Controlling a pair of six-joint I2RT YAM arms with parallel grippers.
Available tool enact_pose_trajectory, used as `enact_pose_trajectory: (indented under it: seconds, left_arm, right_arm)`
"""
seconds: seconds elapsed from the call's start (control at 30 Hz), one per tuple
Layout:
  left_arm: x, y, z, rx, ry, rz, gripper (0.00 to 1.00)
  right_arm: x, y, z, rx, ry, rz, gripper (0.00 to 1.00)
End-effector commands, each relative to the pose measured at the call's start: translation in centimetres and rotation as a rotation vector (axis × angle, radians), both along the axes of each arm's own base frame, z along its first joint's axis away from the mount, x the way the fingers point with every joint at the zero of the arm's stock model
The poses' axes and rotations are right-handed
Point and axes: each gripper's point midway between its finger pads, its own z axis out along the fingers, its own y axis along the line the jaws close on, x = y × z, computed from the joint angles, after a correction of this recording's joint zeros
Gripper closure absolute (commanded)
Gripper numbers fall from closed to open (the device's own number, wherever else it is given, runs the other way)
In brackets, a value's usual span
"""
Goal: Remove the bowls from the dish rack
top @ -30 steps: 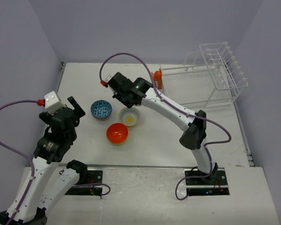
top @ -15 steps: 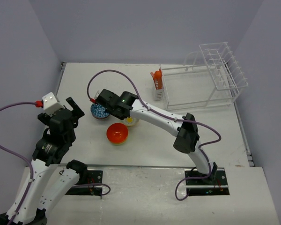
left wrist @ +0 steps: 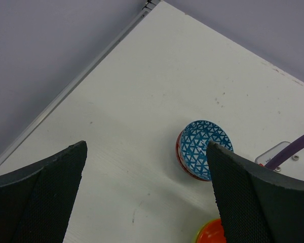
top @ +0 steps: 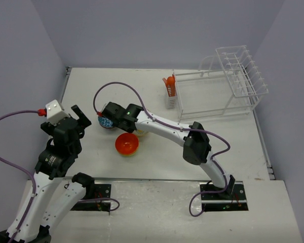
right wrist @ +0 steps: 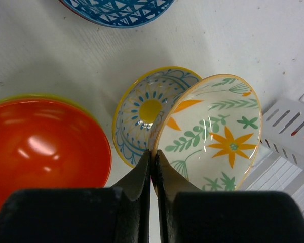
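We lower the leafy bowl towards the others

Our right gripper (right wrist: 153, 157) is pinched tight on the rim of the leafy bowl (right wrist: 213, 136), which is glossy cream with green sprigs and orange flowers. It is tilted on edge just beside the yellow-centred bowl (right wrist: 142, 114). We should level it, then lower it into the yellow-centred bowl, clear of the orange bowl (right wrist: 40, 147). Our left gripper (left wrist: 147, 172) gapes wide, holding nothing.
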Motion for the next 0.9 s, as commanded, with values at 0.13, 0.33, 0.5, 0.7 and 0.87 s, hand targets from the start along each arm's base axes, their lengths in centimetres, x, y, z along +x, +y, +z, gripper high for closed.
enact_pose_trajectory:
  seconds: [0.13,0.33,0.5,0.7,0.87]
  left_arm:
    - [0.1,0.1,1.3,-0.021,-0.041,0.007,0.0]
    - [0.2,0.0,1.2,-0.02,-0.037,-0.001,0.0]
    - [0.2,0.0,1.3,-0.021,-0.041,-0.001,0.0]
    - [0.3,-0.2,1.2,-0.02,-0.038,-0.012,0.0]
    - [0.3,-0.3,1.2,-0.019,-0.039,-0.014,0.0]
  right_arm:
    - [0.1,1.2,-0.6,0.032,-0.036,0.012,0.96]
    - [0.2,1.2,-0.9,0.024,-0.038,0.009,0.95]
    - [0.1,1.3,-1.8,0.02,-0.027,0.013,0.92]
    - [0.1,1.3,-2.0,0.024,-0.029,0.01,0.9]
    - [0.2,1.1,-2.3,0.014,-0.03,0.006,0.9]
